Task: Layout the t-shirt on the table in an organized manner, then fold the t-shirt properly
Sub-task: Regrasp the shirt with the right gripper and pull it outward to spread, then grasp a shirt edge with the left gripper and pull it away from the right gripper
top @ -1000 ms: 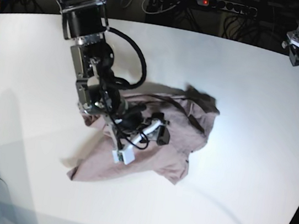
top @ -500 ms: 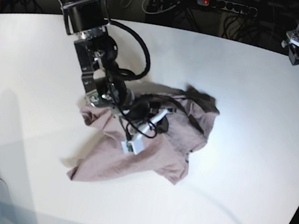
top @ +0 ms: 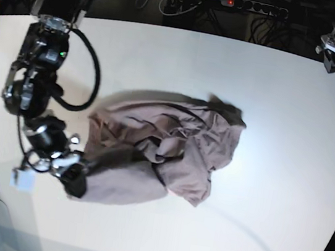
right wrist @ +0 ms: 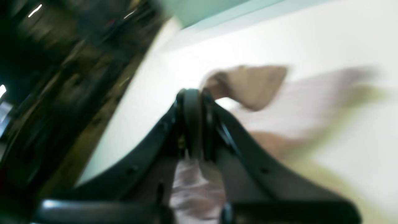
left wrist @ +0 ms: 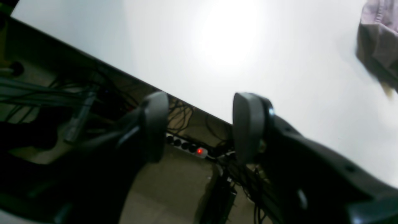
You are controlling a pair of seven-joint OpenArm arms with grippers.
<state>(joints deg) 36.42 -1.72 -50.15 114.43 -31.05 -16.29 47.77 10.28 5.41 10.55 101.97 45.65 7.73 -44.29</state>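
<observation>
One t-shirt (top: 163, 153), dusty pink and without print, lies crumpled near the middle of the white table (top: 281, 116). It is bunched into folds and ridges, with a darker edge of cloth running across its upper part and a flatter flap spread toward the near left side.

The right arm (top: 33, 82) bends down along the table's left side, its black cable looping beside it. The right gripper (top: 77, 178) is raised above the table at the shirt's near left corner, its jaws pressed together on a pinch of the pink cloth; the right wrist view is blurred but shows fabric caught between them.

The left gripper (left wrist: 199, 124) hangs over the table's far edge, well apart from the shirt, its two fingers (left wrist: 248, 124) spread with nothing between them.
</observation>
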